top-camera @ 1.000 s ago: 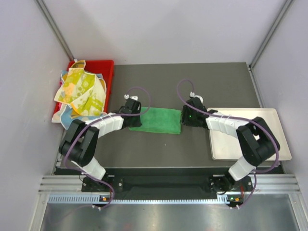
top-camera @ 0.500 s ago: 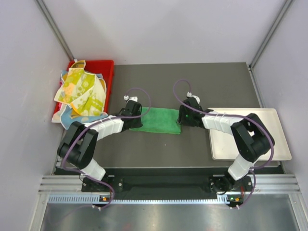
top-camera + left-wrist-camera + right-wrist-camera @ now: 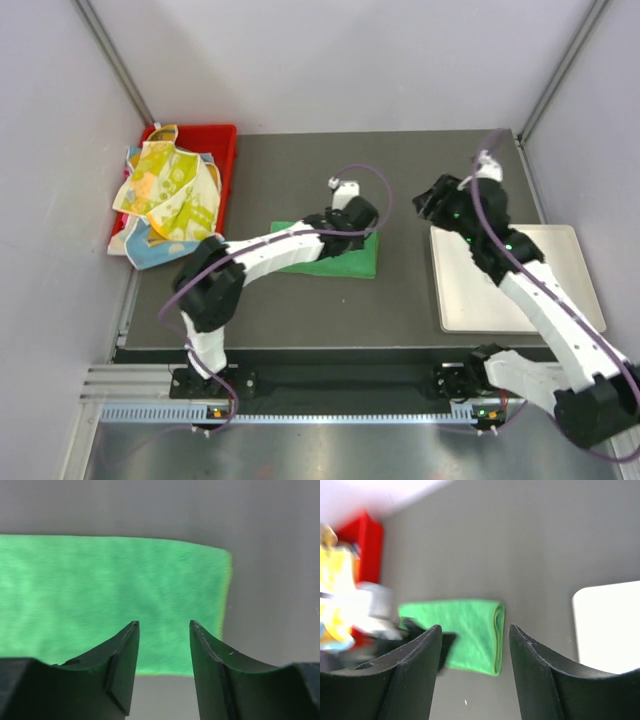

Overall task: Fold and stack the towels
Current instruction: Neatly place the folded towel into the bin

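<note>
Now the green towel (image 3: 345, 262) lies folded on the surface (image 3: 300, 180). The left gripper (image 3: 163, 625) hangs low over it and the right gripper (image 3: 475, 630) stands high, both jaws spread and empty. Pinch every layer at what seems the doubled end, then carry it flat to the white tray (image 3: 460, 300).

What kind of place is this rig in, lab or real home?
Probably a lab data-collection cell: bare panel walls on metal struts, left arm and right arm bolted to a rail at the table edge, staged red bin and white tray.
</note>
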`<move>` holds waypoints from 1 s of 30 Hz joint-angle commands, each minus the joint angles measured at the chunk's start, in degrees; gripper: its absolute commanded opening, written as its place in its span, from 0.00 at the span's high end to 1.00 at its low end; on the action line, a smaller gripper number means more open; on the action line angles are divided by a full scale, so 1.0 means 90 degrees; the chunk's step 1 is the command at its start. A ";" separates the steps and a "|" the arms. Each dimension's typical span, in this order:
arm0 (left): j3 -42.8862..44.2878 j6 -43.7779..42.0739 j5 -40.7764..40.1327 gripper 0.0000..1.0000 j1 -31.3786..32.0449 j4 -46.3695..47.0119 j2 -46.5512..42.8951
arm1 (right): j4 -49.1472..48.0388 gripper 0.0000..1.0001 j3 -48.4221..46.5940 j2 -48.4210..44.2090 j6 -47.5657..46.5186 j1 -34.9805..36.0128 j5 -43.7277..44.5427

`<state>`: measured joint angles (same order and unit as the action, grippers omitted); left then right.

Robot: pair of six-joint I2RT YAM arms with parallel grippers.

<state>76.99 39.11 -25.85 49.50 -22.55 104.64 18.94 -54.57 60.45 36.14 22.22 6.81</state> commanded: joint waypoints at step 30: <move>0.3809 0.1416 -0.2715 0.37 0.1366 -0.2671 0.3500 | 0.2027 0.43 -0.1105 -0.2488 -0.0598 -0.0838 -0.0913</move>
<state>109.73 53.76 -48.97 61.54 -47.86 135.55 37.58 -61.71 38.24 31.64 15.46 -0.60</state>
